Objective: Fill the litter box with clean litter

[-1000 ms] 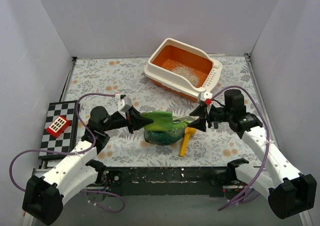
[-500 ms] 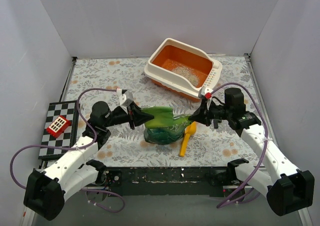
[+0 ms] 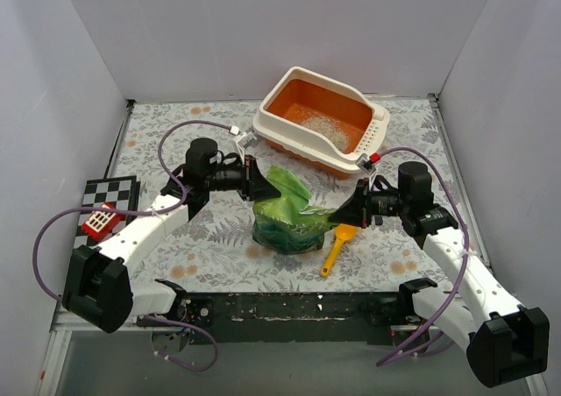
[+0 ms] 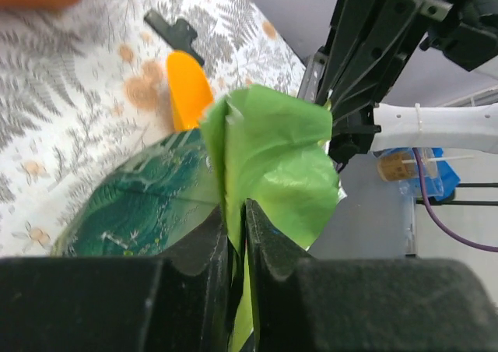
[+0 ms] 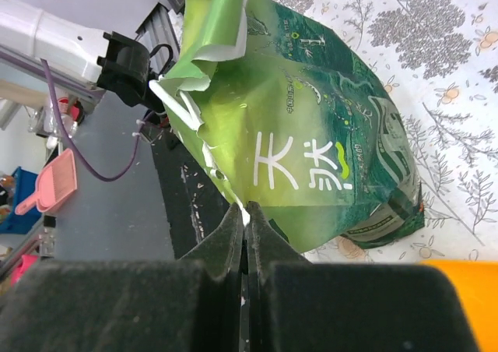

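The litter box, white outside and orange inside, stands at the back of the table. A thin patch of clean litter lies on its floor. A crinkly green bag stands upright at the table's middle. My left gripper is shut on the bag's top flap, which is pinched between its fingers. My right gripper is shut on the upper right corner of the bag. A yellow-orange scoop lies on the table just right of the bag.
A black-and-white checkered board with a red toy block lies at the left edge. Grey walls close in three sides. A black rail runs along the front edge. A pink scoop lies off the table.
The left arm has swung toward the far side, pulling the bag's top up. The right gripper has shut on the bag's edge. The bag now stands taller, and the scoop has shifted right.
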`<control>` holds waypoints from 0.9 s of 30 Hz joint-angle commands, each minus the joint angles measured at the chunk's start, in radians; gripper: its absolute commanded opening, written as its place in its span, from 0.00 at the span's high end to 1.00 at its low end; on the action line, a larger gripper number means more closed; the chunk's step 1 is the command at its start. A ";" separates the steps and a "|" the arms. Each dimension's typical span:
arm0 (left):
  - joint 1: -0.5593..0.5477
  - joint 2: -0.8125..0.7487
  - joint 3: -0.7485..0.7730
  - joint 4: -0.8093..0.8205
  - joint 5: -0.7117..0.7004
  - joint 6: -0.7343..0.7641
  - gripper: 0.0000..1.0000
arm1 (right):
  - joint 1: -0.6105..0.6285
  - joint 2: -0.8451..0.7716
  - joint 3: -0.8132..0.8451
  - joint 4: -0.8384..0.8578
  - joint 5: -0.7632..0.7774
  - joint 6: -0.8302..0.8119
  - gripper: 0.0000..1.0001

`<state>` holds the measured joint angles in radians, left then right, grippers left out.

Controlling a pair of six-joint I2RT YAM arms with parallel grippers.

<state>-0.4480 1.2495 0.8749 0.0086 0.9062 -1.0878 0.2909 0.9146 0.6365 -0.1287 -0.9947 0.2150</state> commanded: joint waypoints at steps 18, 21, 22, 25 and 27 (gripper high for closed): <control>-0.001 -0.114 -0.231 0.192 0.102 -0.127 0.95 | -0.004 -0.085 0.049 0.007 -0.009 0.103 0.65; -0.001 -0.114 -0.232 0.212 0.105 -0.135 1.00 | -0.004 -0.111 0.013 0.066 -0.018 0.132 0.59; -0.001 -0.119 -0.232 0.209 0.102 -0.135 1.00 | -0.004 -0.123 0.000 0.078 -0.015 0.127 0.56; -0.001 -0.140 -0.234 0.189 0.071 -0.120 1.00 | -0.004 -0.160 -0.034 0.090 -0.007 0.074 0.49; 0.002 -0.154 -0.240 0.188 0.054 -0.118 1.00 | -0.004 -0.193 -0.060 0.089 0.005 0.014 0.46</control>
<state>-0.4473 1.1412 0.6472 0.1917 0.9783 -1.2160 0.2897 0.7761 0.6224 -0.0956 -0.9943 0.3073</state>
